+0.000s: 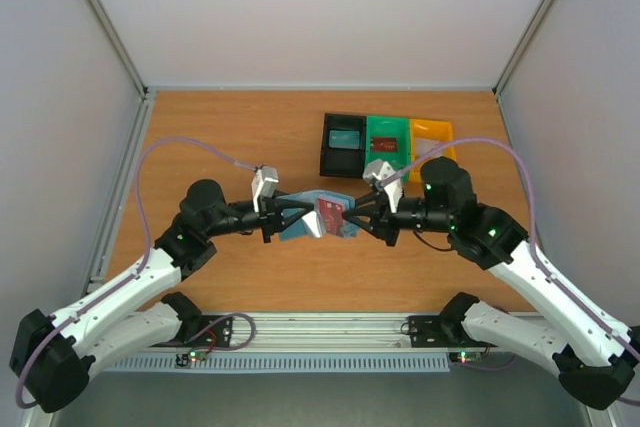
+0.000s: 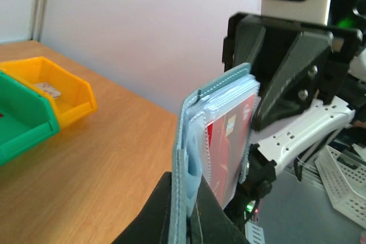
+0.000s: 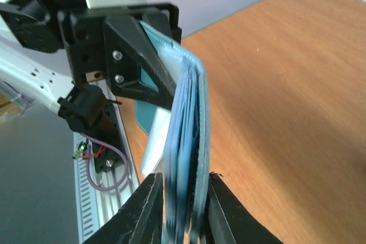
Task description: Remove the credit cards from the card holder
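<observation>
I have the card holder [image 2: 184,152] held off the surface [image 1: 230,137], stretched between the two arms near the middle of the workspace. The left gripper [image 1: 296,217] is closed on the edge nearest it: in the left wrist view its dark fingers pinch the blue-grey cover at the bottom of the picture. The right gripper [image 1: 354,213] is opening at the opposite edge. In its own wrist view its fingers stand open either side of the stacked blue leaves. I cannot tell whether they span the whole stack or only some of the leaves.

The relation that matters is how the red card [image 2: 226,152] lies. It sits in a clear sleeve on the open inner face. Its long axis runs across the line between the two grippers, and its far edge lies just beside the right fingers. So the right arm is nearer the card, while the left arm serves as the anchor. I cannot see from these views which side the sleeve opens on.

My reading is that this card is not yet out. I would keep the left grip firm and have the right gripper let go of the leaves, then take the card's edge alone and draw it along that line, away from the left arm. The soft holder may fold or slip if both pull at once.

The green bin [image 1: 388,120] and yellow bin [image 1: 432,125] stand side by side at the far side.
</observation>
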Robot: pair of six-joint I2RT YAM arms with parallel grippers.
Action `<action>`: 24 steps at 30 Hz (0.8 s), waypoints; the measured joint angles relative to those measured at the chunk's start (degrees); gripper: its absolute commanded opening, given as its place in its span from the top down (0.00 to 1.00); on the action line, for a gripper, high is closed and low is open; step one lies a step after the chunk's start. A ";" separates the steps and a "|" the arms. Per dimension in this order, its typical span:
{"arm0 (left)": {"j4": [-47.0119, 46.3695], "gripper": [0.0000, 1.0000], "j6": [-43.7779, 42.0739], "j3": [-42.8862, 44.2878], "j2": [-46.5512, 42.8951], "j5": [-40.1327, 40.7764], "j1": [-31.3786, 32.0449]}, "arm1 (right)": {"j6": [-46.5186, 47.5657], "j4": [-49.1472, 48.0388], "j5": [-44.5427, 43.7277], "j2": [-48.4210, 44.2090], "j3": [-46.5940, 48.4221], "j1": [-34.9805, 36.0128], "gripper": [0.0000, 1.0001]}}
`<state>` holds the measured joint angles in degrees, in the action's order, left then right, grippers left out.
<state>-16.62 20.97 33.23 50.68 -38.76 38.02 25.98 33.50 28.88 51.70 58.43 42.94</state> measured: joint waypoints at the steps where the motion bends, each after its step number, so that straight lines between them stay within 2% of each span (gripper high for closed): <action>1: -0.28 1.00 0.22 -0.15 0.02 -0.92 -0.28 | 0.07 0.00 1.22 -1.03 -0.15 -0.98 0.78; 6: -0.90 1.00 1.11 -0.70 0.02 -5.18 -0.72 | -0.07 -0.37 4.63 -1.36 -0.24 -2.38 0.71; 8: -1.01 1.00 1.29 -0.70 0.02 -5.81 -0.72 | -0.28 -0.92 5.51 -0.24 -0.63 -2.38 0.59; 10: -1.01 1.00 1.33 -0.70 0.02 -5.86 -0.72 | -0.74 -1.09 6.19 0.66 -0.90 -2.38 0.56; 11: -1.01 1.00 1.33 -0.70 0.02 -5.84 -0.72 | -0.74 -1.40 6.58 1.22 -1.01 -2.38 0.59; 16: -1.01 1.00 1.53 -0.70 0.00 -5.57 -0.72 | -2.08 -2.97 7.13 2.32 -2.27 -2.40 0.97; 18: -0.87 1.00 1.57 -0.92 -0.11 -5.29 -0.74 | -2.03 -3.37 7.37 2.12 -2.75 -2.49 0.99; 19: -0.85 0.91 1.57 -1.09 -0.20 -5.09 -0.83 | -2.32 -3.34 7.45 1.95 -2.93 -2.58 0.99; 21: -0.50 0.67 1.55 -1.11 -0.66 -3.78 -0.63 | -2.84 -3.30 7.96 1.81 -3.08 -3.45 0.99; 22: 0.07 0.61 1.16 -1.11 -1.05 -2.05 -0.57 | -3.17 -2.97 7.48 1.79 -3.06 -4.00 0.99; 24: 2.14 0.55 0.50 -1.11 -2.19 3.15 -1.20 | -4.22 -0.98 3.78 1.60 -2.86 -5.75 0.99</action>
<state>-14.48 21.47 32.12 48.49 -35.62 36.82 21.76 32.51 32.67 53.30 55.57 37.19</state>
